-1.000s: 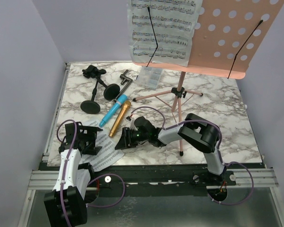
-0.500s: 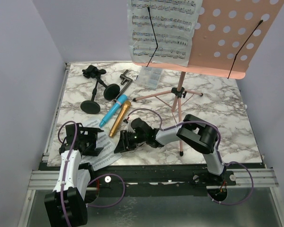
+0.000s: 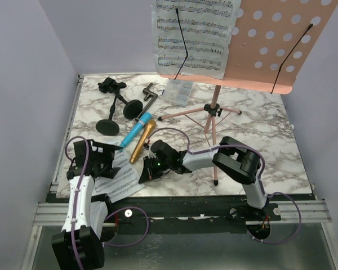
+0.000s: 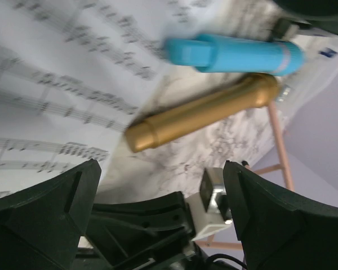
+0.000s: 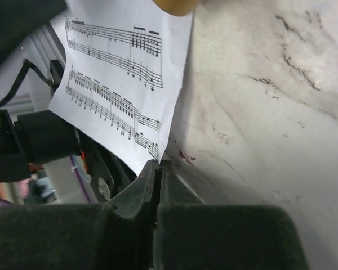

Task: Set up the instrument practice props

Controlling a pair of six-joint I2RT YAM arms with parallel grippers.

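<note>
Right gripper (image 5: 158, 169) pinches the music page (image 5: 118, 84) corner, page partly cut off.

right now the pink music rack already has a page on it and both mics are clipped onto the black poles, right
Only the clipping is wrong. The pink music rack has a page on it, but the blue microphone and gold microphone lie loose on the table near the black poles, as the top external view shows.

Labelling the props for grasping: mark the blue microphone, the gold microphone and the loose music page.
blue microphone (image 3: 135, 132), top external view, mid-body.
gold microphone (image 3: 142, 142), top external view, mid-body.
loose music page (image 3: 124, 181), top external view, printed middle.
</note>
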